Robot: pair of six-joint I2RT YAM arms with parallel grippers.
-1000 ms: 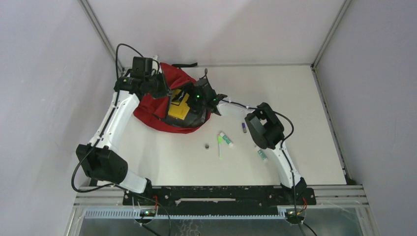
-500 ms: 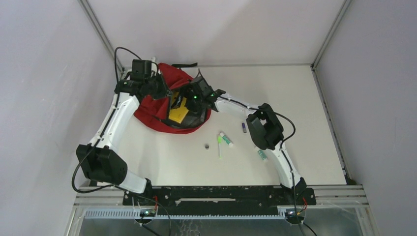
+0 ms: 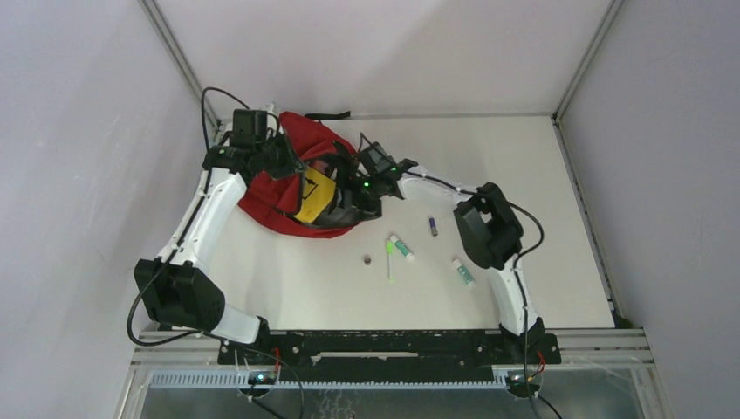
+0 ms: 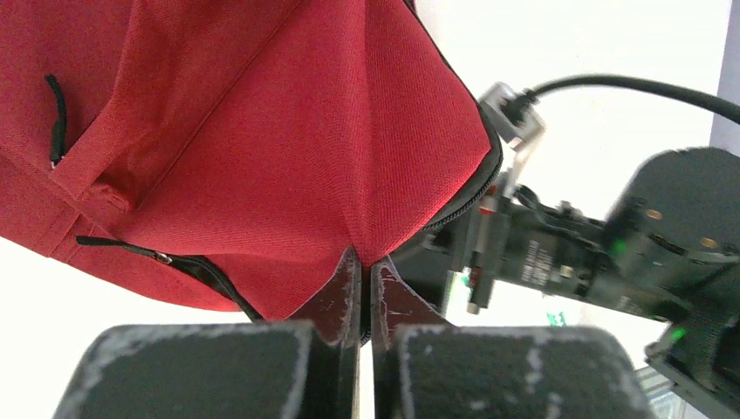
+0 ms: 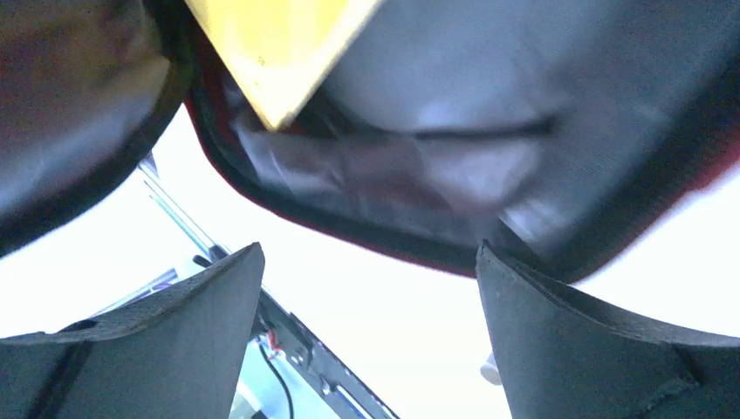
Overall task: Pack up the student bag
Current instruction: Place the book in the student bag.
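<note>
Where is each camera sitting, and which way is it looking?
Top external: high above and behind the arms, looking down on the table; the left arm and right arm both reach the student bag.
Left wrist: on the left arm, looking along the shut left gripper pinching the bag's red fabric; the right arm shows beyond.
Right wrist: on the right arm, looking past the open right gripper into the bag's mouth at a yellow thing.
Shared: all see the bag.
</note>
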